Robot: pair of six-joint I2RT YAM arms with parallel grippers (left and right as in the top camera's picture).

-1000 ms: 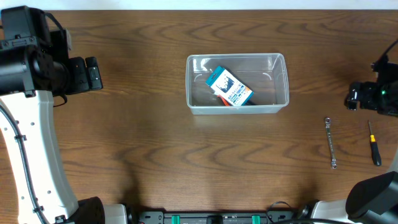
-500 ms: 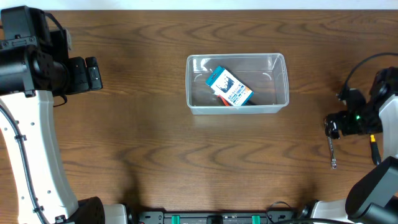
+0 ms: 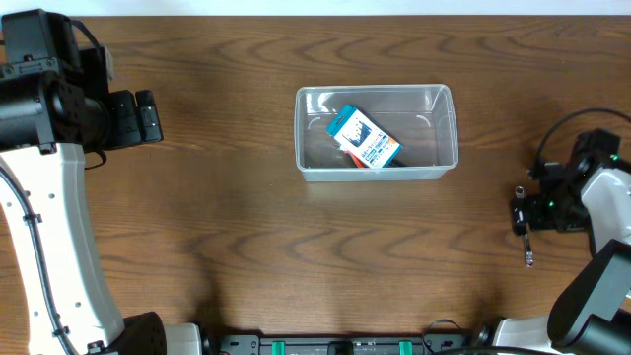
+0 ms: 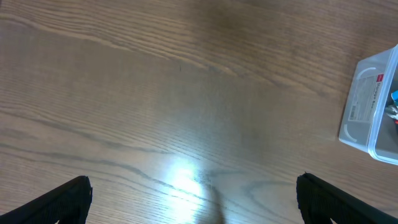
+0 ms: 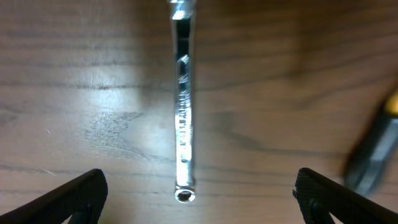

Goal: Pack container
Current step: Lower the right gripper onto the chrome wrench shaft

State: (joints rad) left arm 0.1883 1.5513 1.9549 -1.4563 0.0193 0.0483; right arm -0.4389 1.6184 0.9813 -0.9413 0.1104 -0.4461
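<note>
Right gripper [image 5: 199, 193]: jaws at full spread, holding nothing. It hangs over the wrench [image 5: 182, 124], one finger on each side and the shaft running between them. I judge that this placement is deliberate, so that closing would pinch the shaft across its narrow width. Whether the fingers touch the table [image 3: 246, 247] cannot be told.

Left gripper [image 4: 193, 193]: jaws wide apart, empty, parked well left of the container [image 3: 419, 148] over bare wood. I judge that it stands there to keep clear.

Container: stands upright, mouth up, at mid-table toward the far edge. Its long axis runs left to right. A box [image 3: 363, 138] lies slantwise inside, with much of the floor bare.

Wrench: flat on the table, well right of the container and nearer the front edge. Its long axis runs crosswise to the container's.

Screwdriver [image 5: 373, 155]: just beyond the wrench on the side away from the container, blurred.
</note>
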